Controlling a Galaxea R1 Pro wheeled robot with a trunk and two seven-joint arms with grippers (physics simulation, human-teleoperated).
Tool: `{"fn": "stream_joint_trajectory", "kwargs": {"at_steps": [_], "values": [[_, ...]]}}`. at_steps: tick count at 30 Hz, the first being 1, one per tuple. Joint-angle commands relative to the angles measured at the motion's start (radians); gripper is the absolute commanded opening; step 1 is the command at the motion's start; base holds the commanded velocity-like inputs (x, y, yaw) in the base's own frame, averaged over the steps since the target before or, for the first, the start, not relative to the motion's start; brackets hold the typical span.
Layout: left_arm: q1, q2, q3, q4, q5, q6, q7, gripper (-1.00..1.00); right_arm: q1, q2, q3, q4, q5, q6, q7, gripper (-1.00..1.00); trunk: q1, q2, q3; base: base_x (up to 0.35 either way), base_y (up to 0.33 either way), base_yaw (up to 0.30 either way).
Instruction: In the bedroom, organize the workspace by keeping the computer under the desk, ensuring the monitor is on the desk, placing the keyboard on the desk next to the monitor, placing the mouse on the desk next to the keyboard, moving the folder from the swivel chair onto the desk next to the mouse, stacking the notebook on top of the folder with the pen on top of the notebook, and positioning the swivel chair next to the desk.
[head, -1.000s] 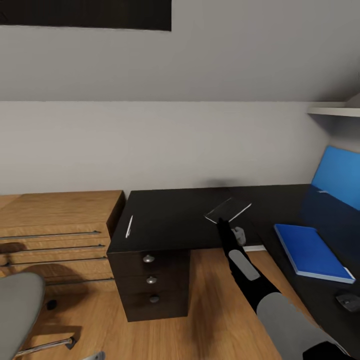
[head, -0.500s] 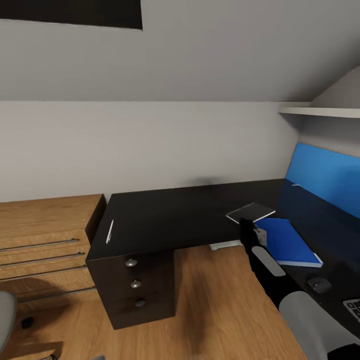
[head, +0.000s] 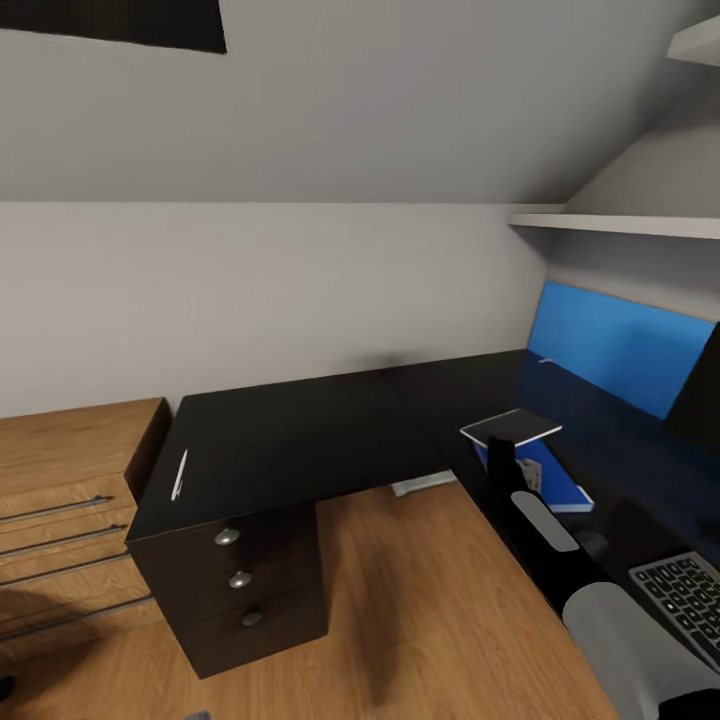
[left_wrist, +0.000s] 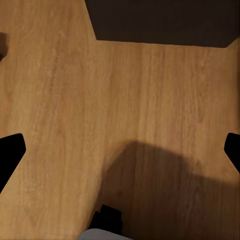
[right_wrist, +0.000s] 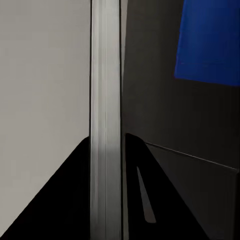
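Notebook (head: 511, 427) clamped flat in right hand (head: 503, 447), above blue folder (head: 556, 483), left hand state unclear

Desk (head: 300, 440): L-shaped, centre to right, against the far wall.
Drawer unit (head: 235, 580): under the desk's left end.
Cabinet (head: 60, 500): left of the desk, beside it.
Pen (head: 180, 473): on the desk, near its left edge.
Folder (head: 552, 478): on the desk's right wing.
Notebook (head: 510, 427): above the folder's far end, held by the right gripper (head: 500, 447).
Keyboard (head: 685, 595): on the right wing, nearer than the folder.
Shelf (head: 620, 224): on the wall, far right.
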Motion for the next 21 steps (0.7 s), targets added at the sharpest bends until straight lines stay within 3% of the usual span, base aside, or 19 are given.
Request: {"fn": "stream_joint_trajectory", "kwargs": {"at_steps": [1, 16, 21], "values": [[0.000, -0.001, 0.001, -0.003, 0.011, 0.005, 0.004, 1.00, -0.001, -0.001, 0.008, 0.000, -0.012, -0.009, 0.007, -1.00, 0.000, -0.001, -0.001, 0.000, 0.000, -0.043], [0.000, -0.001, 0.001, -0.003, 0.011, 0.004, 0.005, 1.00, -0.001, 0.002, 0.009, 0.006, -0.012, -0.010, 0.010, -1.00, 0.000, -0.001, -0.001, 0.000, 0.000, -0.005], [0.000, -0.001, 0.001, -0.002, 0.012, -0.032, 0.005, 1.00, 0.000, 0.003, 0.008, 0.008, -0.010, -0.014, 0.006, -1.00, 0.000, -0.001, -0.001, 0.000, 0.000, 0.000]]}}
